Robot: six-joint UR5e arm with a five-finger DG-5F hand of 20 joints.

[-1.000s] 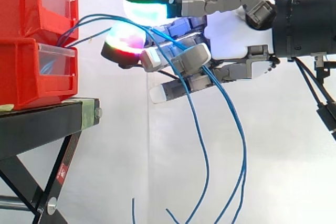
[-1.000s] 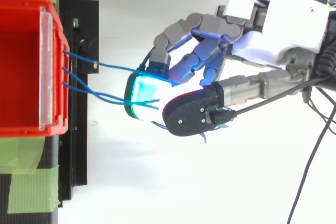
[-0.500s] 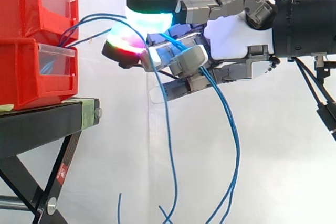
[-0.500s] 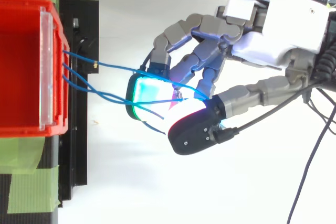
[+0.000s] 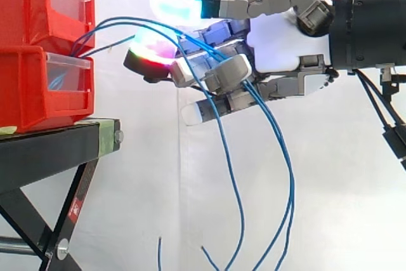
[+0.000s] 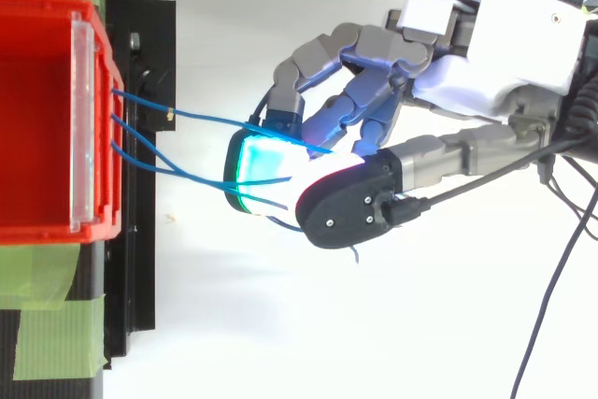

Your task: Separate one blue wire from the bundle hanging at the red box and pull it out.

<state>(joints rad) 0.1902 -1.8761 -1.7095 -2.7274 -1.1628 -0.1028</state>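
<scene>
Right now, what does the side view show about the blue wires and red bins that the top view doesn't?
Side view: the thin blue wires droop from the robot hand to loose ends below, and two red plastic bins stack on a black stand. Top view: the wires leave the bin's front at separate spots, plus green tape on the stand. Both: the hand's fingers curl round the wires.

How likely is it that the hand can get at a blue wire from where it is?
Probably yes. The hand is right among the wires, which run from the bin straight to it and hang down past it. Nothing stands between them.
</scene>
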